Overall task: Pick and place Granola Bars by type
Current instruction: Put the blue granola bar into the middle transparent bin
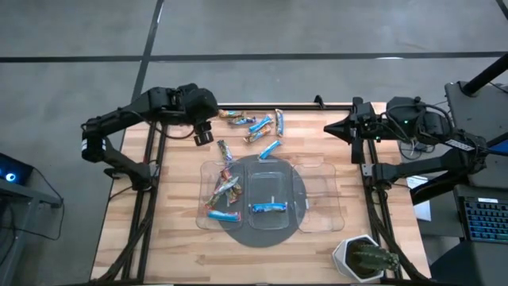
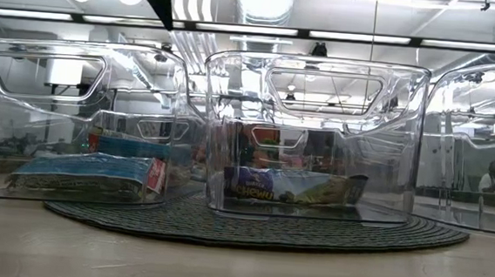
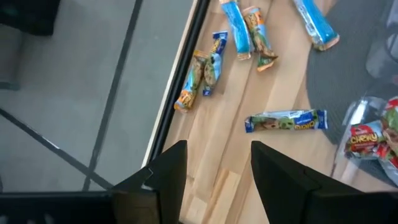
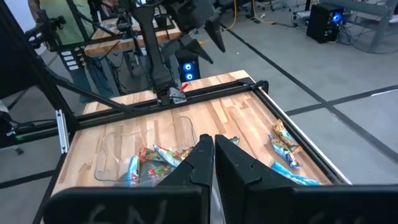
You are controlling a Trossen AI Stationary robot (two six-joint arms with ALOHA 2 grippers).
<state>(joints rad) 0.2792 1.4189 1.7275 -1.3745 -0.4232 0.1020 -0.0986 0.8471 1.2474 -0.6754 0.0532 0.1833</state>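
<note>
While the right gripper (image 1: 329,127) waits with its fingers pressed together at the far right edge of the table, the left gripper (image 3: 217,171) hovers with its fingers apart and empty above the far left part of the table, near its edge. Loose Granola Bars (image 1: 258,127) lie scattered along the far edge, and others already rest in 2 of the 3 clear trays (image 1: 276,168): several red-multicoloured ones in the left tray, 1 blue one in the middle tray. Nearest the left gripper is a single bar (image 3: 286,121) with a green-and-blue wrapper, lying on bare wood just beside the round mat (image 1: 295,229). Seen past the fingers, this bar lies ahead and off to one side of the gap, its long axis running crosswise to the view. The left arm is clearly the nearer; a pick would probably need a sideways shift first.
</note>
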